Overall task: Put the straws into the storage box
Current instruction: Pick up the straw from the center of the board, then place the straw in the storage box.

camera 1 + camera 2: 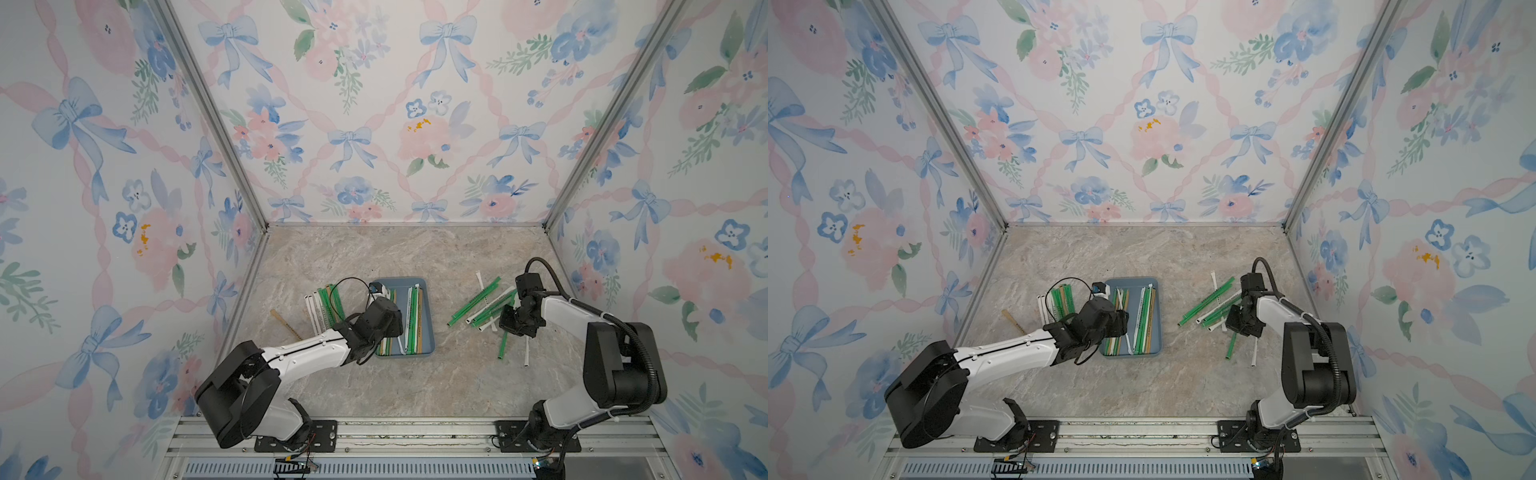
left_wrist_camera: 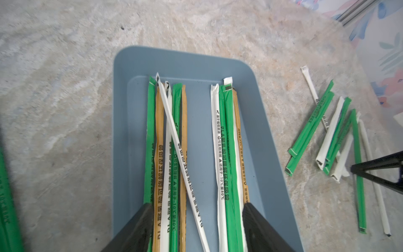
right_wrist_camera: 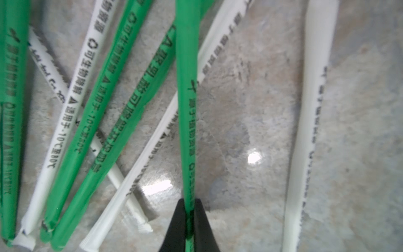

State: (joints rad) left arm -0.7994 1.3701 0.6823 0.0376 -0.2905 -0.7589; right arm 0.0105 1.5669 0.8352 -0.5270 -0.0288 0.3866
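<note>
The slate-blue storage box point(image 1: 401, 280) point(image 1: 1133, 280) point(image 2: 130, 131) lies mid-table with several green, white and tan straws point(image 2: 226, 152) lengthwise inside; a thin white one point(image 2: 174, 135) lies slanted across them. My left gripper point(image 1: 386, 328) point(image 2: 197, 205) hovers open over the box's near end, nothing between its fingers. My right gripper point(image 1: 509, 322) point(image 3: 189, 205) is shut on one green straw point(image 3: 187, 109) point(image 1: 503, 345) at the near edge of a loose pile of straws point(image 1: 482, 307) point(image 2: 316, 126) right of the box.
More straws point(image 1: 324, 305) lie in a bundle just left of the box, partly under my left arm. A single tan straw point(image 1: 286, 324) lies farther left. A white straw point(image 1: 527, 351) lies near the right gripper. Patterned walls close in three sides.
</note>
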